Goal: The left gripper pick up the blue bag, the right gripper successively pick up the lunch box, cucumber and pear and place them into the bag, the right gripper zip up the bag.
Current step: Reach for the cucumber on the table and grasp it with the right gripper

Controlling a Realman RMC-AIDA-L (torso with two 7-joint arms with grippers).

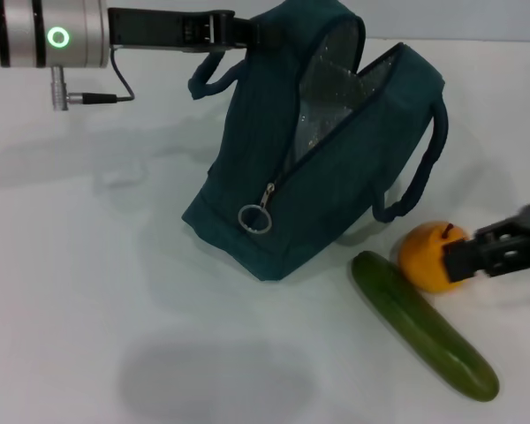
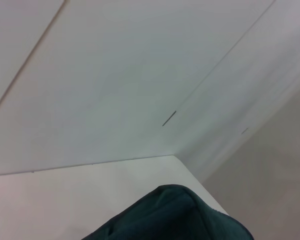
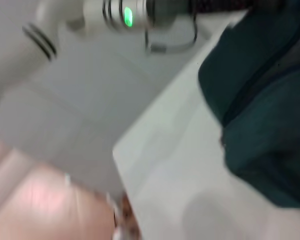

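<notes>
matt cloth blue bag (image 1: pixel 336 185), glossy smooth cucumber (image 1: pixel 422 325), silvery lining (image 1: pixel 322 88)

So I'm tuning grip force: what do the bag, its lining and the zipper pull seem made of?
The blue bag looks like matte woven fabric: soft, slumping walls and creases. Its lining looks like silvery foil, speckled and shiny, probably insulation. The zipper pull seems to be a polished metal ring. The left gripper is at the bag's top.

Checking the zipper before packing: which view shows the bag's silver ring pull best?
The head view: the ring pull hangs in plain sight at the zipper's low end on the blue bag. The left wrist and right wrist views show only teal fabric, no pull.
</notes>
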